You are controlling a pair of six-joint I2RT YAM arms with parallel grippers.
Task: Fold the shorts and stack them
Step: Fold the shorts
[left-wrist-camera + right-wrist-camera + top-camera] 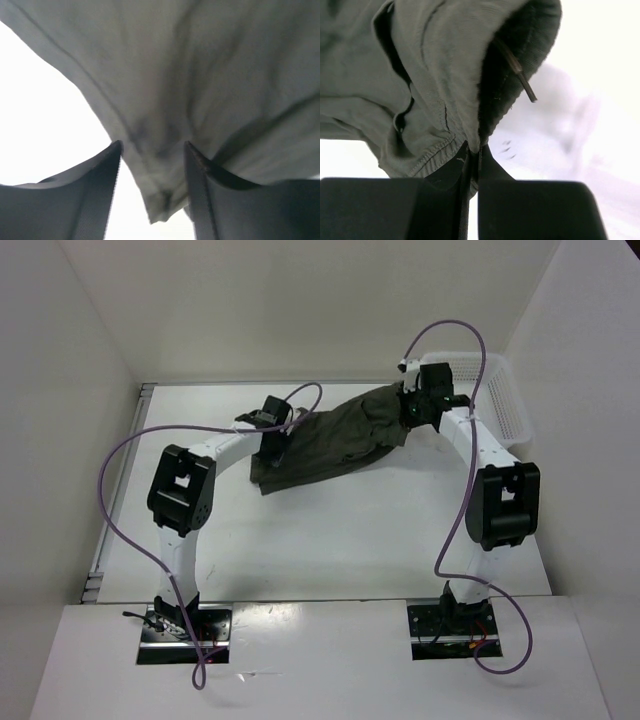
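Observation:
The dark olive-green shorts [335, 440] are stretched across the back of the table, one end raised at the right. My right gripper [412, 412] is shut on the waistband edge and holds it up; in the right wrist view [472, 152] the jaws pinch the cloth [420, 65], with a dark drawstring [517, 72] dangling beside them. My left gripper [275, 445] is at the shorts' left end. In the left wrist view [152, 147] its jaws stand apart, with a hemmed corner of the cloth [200, 75] hanging between them.
A white plastic mesh basket [500, 390] stands at the back right corner, just behind the right arm. White walls enclose the table on the left, back and right. Purple cables loop off both arms.

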